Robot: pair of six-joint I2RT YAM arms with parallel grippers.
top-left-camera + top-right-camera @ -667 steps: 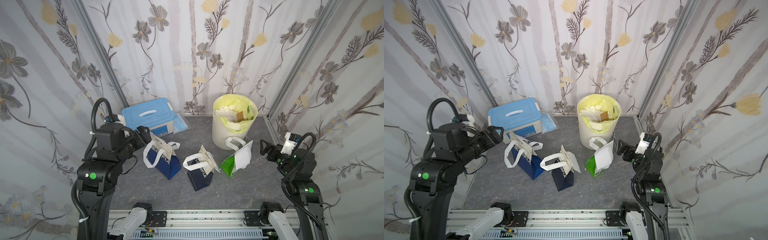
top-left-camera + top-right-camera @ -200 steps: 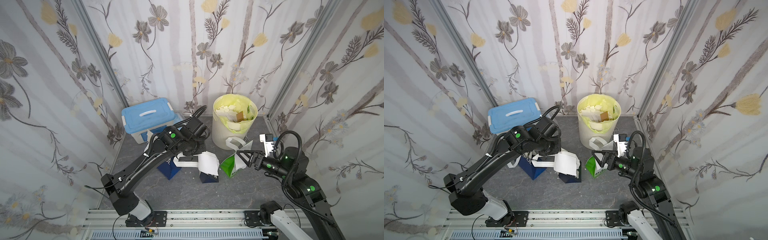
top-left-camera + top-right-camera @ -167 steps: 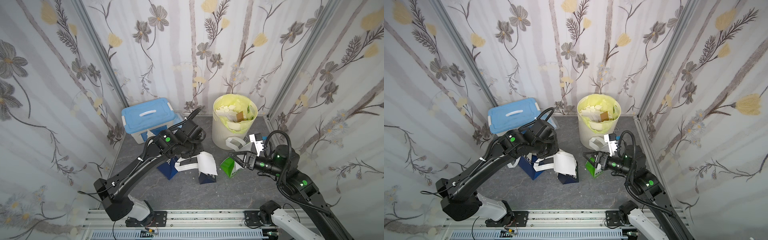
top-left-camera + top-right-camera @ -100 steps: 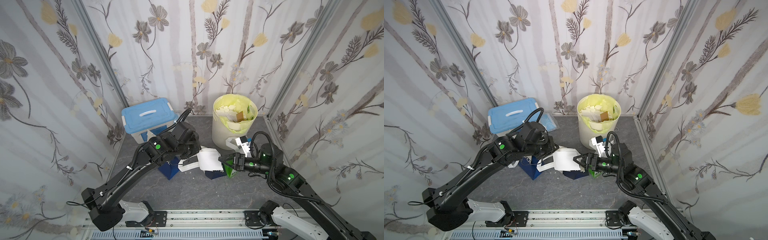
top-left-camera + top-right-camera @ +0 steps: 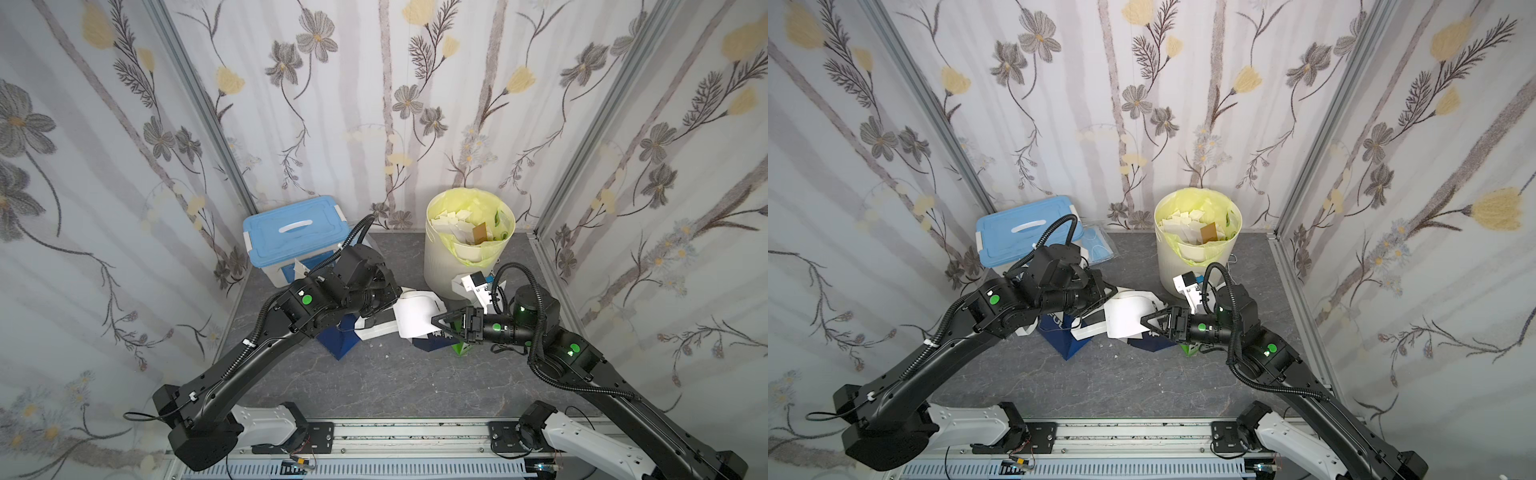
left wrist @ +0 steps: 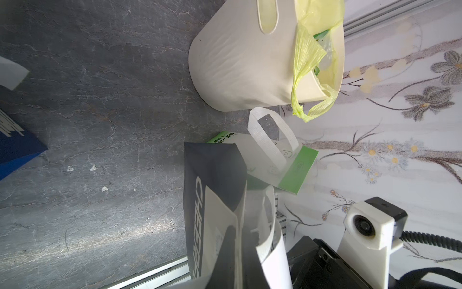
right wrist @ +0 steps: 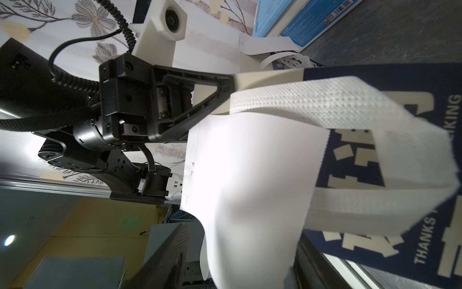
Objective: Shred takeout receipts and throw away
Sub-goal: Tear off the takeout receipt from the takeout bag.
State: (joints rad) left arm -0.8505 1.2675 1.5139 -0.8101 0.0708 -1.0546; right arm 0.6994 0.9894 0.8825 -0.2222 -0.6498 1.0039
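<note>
Right now the receipt [image 5: 415, 318] [image 5: 1126, 318] hangs in the air just in front of the bin [image 5: 440, 266], a little toward the side where the blue box [image 5: 274, 245] sits. It is a plain white sheet, and it curls at the bottom.

The left gripper [image 7: 231, 83] is squeezed tight on the top edge of the navy bag [image 6: 212, 165], at the spot where the white handle [image 7: 312, 97] and the sheet meet. The bag is tilted. I cannot tell if the sheet itself is pinched there too.

The right gripper [image 5: 435, 323] points in from the other side, high in front of the bin. Its two jaws stand apart, with the loose end of the sheet between them.

The green bag [image 6: 297, 170] sits at the foot of the bin, just beside the navy bag. The blue bag [image 5: 343, 343] stands farther from the bin, past the navy one.

White paper pieces [image 5: 451, 220] fill the bin, inside a yellow-green liner [image 6: 306, 50]. A few tiny white bits [image 6: 93, 167] lie on the floor [image 6: 100, 87], away from the bin.
</note>
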